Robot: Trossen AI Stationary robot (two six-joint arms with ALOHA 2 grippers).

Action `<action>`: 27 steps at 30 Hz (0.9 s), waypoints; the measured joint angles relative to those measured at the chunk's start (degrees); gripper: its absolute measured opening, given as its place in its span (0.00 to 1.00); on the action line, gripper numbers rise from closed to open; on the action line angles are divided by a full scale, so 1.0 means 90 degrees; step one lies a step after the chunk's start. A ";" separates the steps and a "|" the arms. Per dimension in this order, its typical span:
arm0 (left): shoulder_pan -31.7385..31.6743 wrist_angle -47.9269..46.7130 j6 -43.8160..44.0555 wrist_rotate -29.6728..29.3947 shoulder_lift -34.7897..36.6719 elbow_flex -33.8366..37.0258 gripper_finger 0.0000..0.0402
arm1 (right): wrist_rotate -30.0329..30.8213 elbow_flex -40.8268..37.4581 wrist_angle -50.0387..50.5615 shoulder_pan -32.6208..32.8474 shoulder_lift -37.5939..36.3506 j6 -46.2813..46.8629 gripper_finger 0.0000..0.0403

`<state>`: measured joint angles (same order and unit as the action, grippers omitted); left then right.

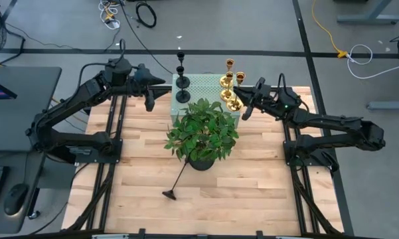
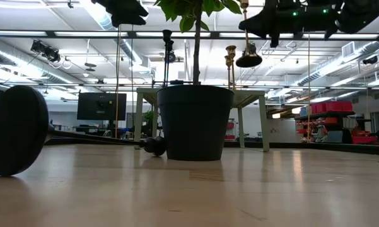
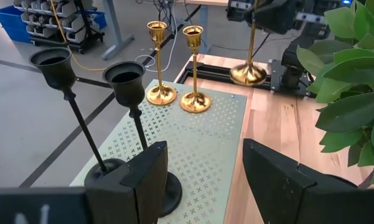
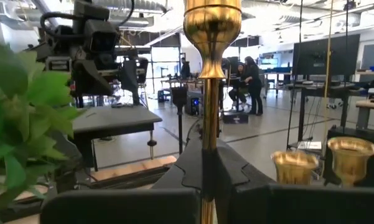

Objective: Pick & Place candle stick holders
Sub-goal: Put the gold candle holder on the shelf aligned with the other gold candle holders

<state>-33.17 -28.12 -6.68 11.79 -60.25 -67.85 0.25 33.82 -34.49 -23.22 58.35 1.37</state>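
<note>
Pale green perforated box [image 1: 206,85], top centre of the high view: two black candlesticks [image 1: 182,79] stand at its left end, two gold candlesticks [image 3: 174,65] at its right. Right gripper [image 1: 245,105], clamped on a third gold candlestick [image 3: 249,53], is right of the box. Left gripper [image 1: 149,99] gapes empty at the box's left. One black candlestick [image 1: 174,182] lies lower centre, below the potted plant [image 1: 202,136].

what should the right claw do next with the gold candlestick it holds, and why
Probably carry it over the perforated box and lower it. The right claw is shut on a gold candlestick lifted off the table beside the box, where two gold ones already stand.
</note>
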 joint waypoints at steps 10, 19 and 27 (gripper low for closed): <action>0.0000 0.0021 0.0002 0.0000 0.0000 0.0000 0.52 | 0.0311 -0.0841 -0.1000 0.0213 0.0029 0.0096 0.01; 0.0000 0.0071 0.0002 0.0002 -0.0002 0.0000 0.52 | 0.0763 -0.1099 -0.1289 0.0510 0.0257 0.0098 0.01; 0.0005 0.0061 0.0001 0.0002 -0.0002 0.0000 0.52 | 0.1094 -0.1099 -0.1677 0.0559 0.0819 -0.0114 0.01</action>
<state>-33.12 -27.57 -6.67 11.81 -60.27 -67.85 10.09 23.92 -49.58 -18.20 65.72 0.35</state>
